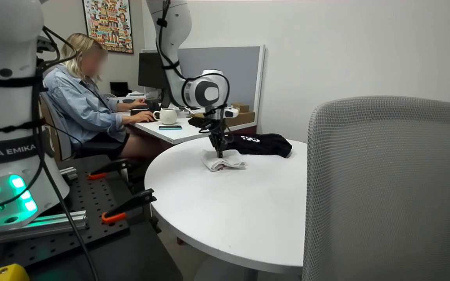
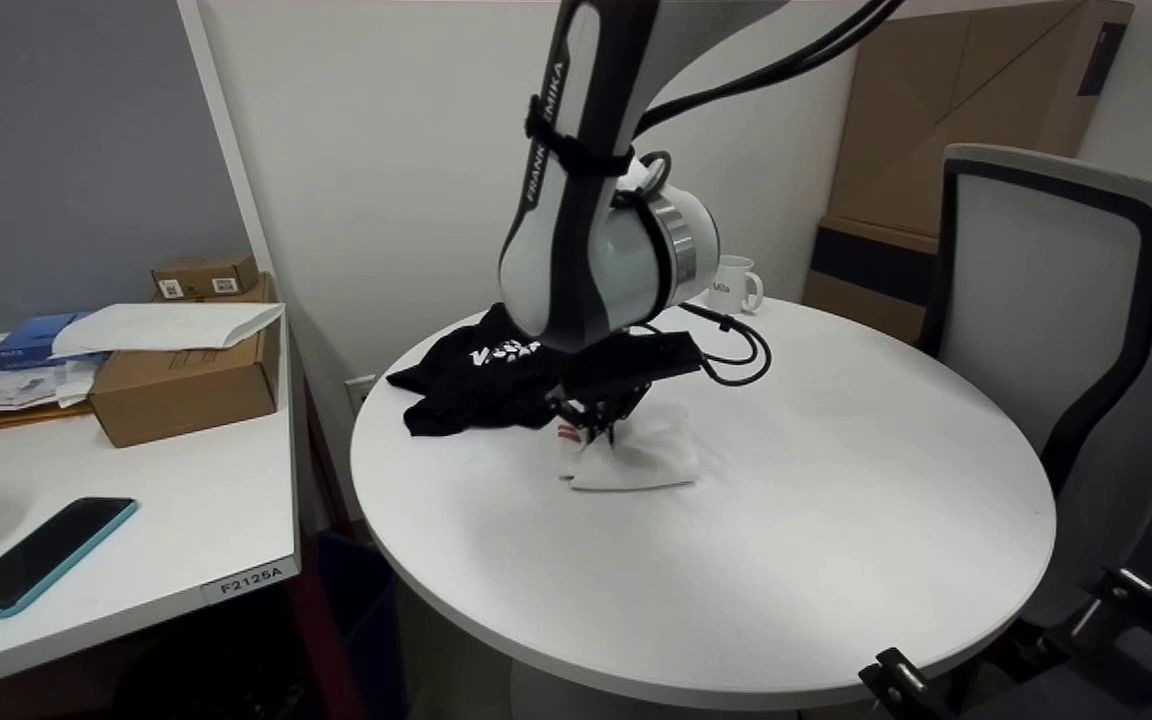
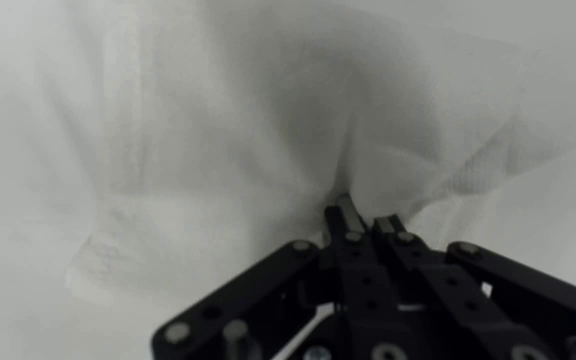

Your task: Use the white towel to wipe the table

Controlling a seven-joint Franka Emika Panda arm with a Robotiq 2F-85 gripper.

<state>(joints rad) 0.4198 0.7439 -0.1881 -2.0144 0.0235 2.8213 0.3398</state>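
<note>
The white towel (image 1: 233, 160) lies folded and rumpled on the round white table (image 1: 225, 218). In an exterior view, the towel (image 2: 651, 460) shows red stripes at one corner. My gripper (image 1: 219, 154) points down into the towel, and it also shows there in an exterior view (image 2: 604, 432). In the wrist view, the fingers (image 3: 365, 215) are close together with a fold of the towel (image 3: 193, 175) pinched between them. Creases run out from the fingertips. The towel rests on the table surface. One fingertip is partly hidden by cloth.
A black cloth with white print (image 2: 481, 375) lies on the table beside the towel. A white mug (image 2: 733, 285) stands near the table's edge. A mesh chair (image 1: 389, 187) stands against the table. A person (image 1: 84, 93) sits at the adjoining desk (image 2: 166, 500).
</note>
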